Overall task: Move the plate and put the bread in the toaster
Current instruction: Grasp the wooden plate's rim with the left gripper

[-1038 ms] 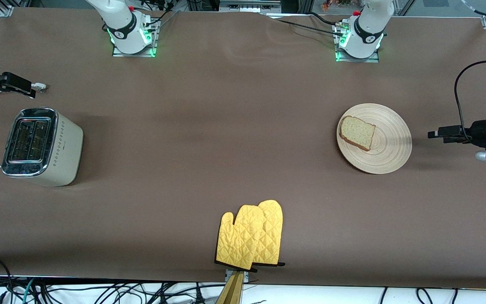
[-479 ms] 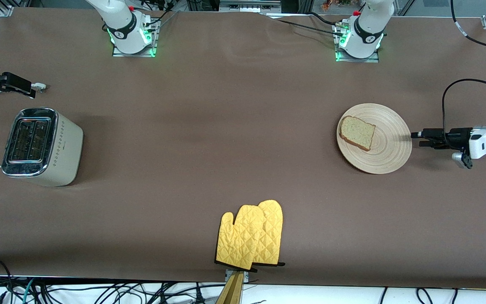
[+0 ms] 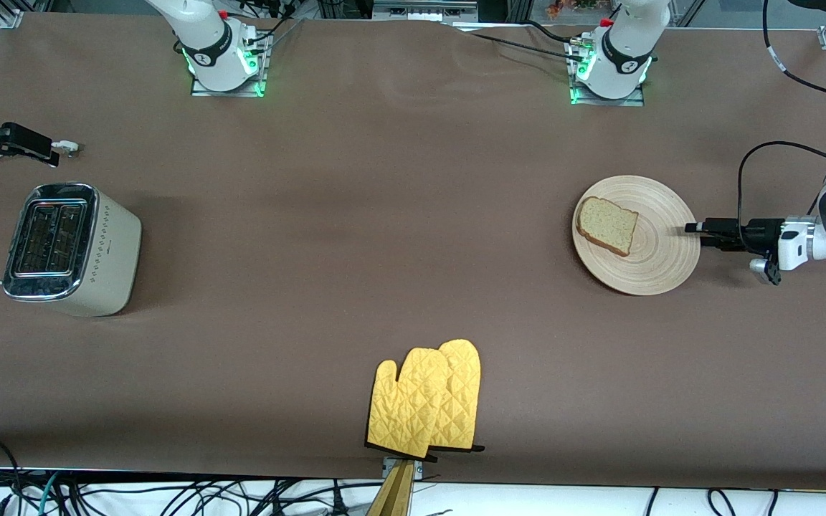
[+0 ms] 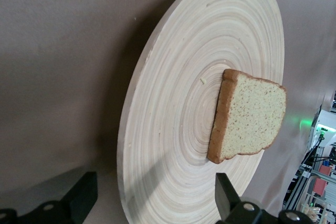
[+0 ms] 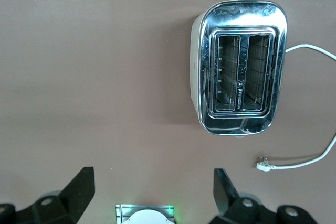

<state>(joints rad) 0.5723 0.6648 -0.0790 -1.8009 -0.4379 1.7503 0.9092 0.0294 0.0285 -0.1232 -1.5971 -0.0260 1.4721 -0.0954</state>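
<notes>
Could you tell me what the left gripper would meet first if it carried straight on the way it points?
Probably the rim of the round pale wooden plate; the left gripper, jaws open, already straddles that edge.

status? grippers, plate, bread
Left gripper open at plate rim. Right gripper open, waiting above toaster. Bread on plate. Path clear; mitts nearer camera.

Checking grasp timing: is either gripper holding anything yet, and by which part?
Nothing is held. The left gripper stands open at the plate rim; the right gripper waits open near the toaster.
</notes>
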